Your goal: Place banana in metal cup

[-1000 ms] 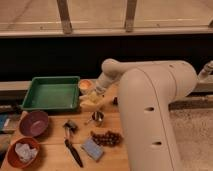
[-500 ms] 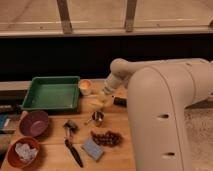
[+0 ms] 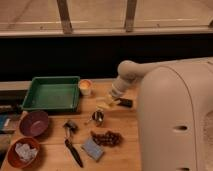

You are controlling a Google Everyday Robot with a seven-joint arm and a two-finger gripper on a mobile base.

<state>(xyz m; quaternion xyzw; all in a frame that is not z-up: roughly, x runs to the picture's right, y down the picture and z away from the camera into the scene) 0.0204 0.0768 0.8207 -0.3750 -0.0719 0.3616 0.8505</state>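
- The gripper (image 3: 111,102), clamped on the banana (image 3: 104,105), has shifted right since the earlier frame.
- The banana is near the metal cup (image 3: 97,118), outside it.
- The banana's gripped end is hidden.

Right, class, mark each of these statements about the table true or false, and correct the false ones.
1. The banana is inside the metal cup. False: it is at the gripper, just behind the cup.
2. The gripper is shut on the banana. True.
3. The grapes lie in the purple bowl. False: they lie on the table, in front of the metal cup; the bowl holds no grapes.
4. The green tray sits beside the yellow cup. True.
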